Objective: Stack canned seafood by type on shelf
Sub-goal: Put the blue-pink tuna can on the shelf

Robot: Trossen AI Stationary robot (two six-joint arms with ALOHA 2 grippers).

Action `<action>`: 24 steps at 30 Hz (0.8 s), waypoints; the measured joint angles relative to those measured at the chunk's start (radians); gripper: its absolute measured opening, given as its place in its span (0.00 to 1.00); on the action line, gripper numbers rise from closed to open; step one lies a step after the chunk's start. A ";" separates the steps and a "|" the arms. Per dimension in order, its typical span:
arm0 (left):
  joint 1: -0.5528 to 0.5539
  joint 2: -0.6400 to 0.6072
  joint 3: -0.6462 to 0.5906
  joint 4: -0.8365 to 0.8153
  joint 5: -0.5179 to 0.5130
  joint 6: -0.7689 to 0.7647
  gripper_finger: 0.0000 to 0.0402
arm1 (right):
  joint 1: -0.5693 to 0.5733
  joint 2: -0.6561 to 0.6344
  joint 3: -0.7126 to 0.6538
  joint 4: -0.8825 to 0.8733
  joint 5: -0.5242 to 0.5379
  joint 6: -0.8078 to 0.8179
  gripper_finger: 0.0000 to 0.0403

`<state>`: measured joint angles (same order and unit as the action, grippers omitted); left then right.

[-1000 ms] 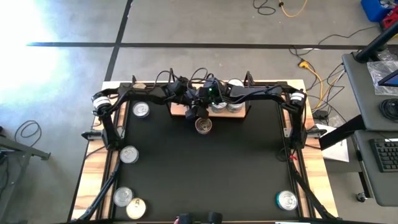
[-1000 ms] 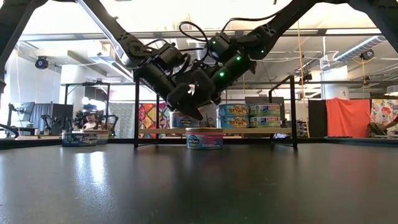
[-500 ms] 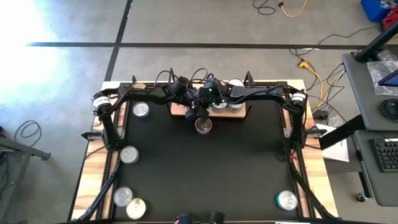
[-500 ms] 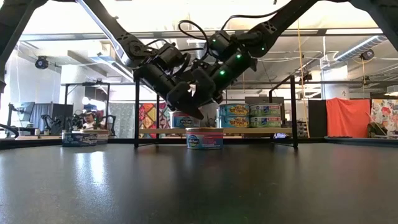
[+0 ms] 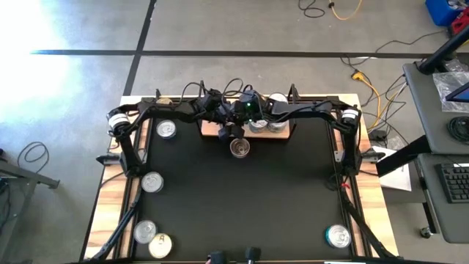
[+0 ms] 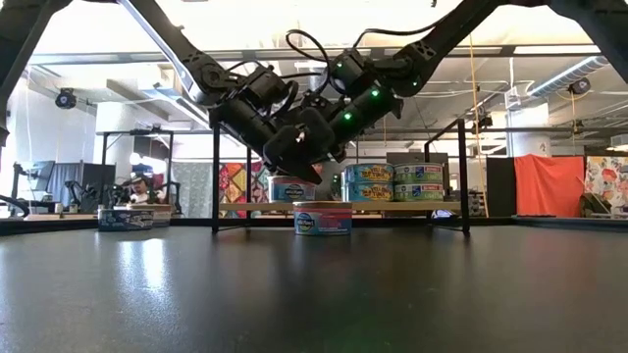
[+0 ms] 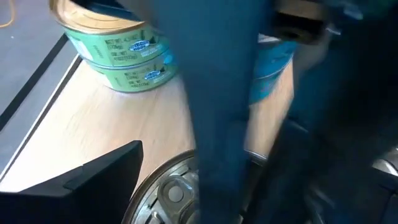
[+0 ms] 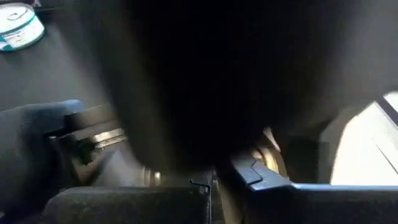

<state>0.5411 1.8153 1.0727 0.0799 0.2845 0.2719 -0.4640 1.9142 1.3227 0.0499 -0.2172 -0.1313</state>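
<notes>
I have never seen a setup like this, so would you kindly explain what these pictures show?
Two dark robot arms work at a black table. One camera looks straight down, one looks level across the tabletop, and one sits on each wrist. At the far edge stands a small light-wood shelf carrying stacked round tins. A pink-labelled tin sits on the table before it, and more silver-lidded tins lie scattered. The left gripper is open and the right gripper shut; both hover there, and neither visibly holds anything.

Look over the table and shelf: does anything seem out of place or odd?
One tin sits on the black table just in front of the shelf, not on it, below both grippers. Five more tins lie scattered near the table's edges.
</notes>
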 joint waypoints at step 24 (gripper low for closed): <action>0.002 -0.147 0.002 -0.037 -0.027 -0.011 0.99 | -0.079 -0.019 -0.094 0.126 -0.119 -0.016 0.02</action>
<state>0.5434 1.6682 1.0748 0.0430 0.2577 0.2609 -0.5429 1.8957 1.2288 0.1762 -0.3363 -0.1472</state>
